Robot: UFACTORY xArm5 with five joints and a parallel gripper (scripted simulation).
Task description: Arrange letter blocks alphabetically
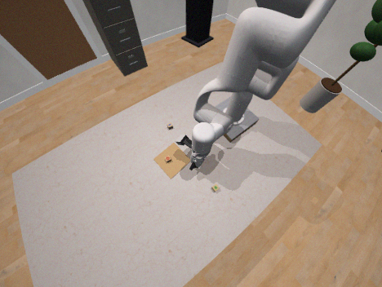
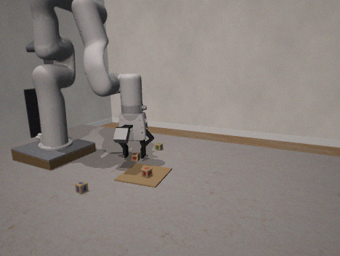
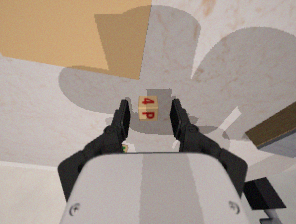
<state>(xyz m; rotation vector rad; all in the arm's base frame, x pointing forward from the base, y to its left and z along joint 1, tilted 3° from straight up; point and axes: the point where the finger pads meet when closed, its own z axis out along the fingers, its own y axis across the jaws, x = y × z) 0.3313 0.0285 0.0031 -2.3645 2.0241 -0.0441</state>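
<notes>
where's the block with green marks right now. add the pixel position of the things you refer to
The green-marked block (image 1: 215, 187) (image 2: 158, 147) (image 3: 125, 148) lies off the mat (image 1: 163, 163) (image 2: 127, 178) (image 3: 60, 30); in the exterior view it's just right of the gripper (image 1: 188, 155) (image 2: 134, 154) (image 3: 149, 112).
</notes>
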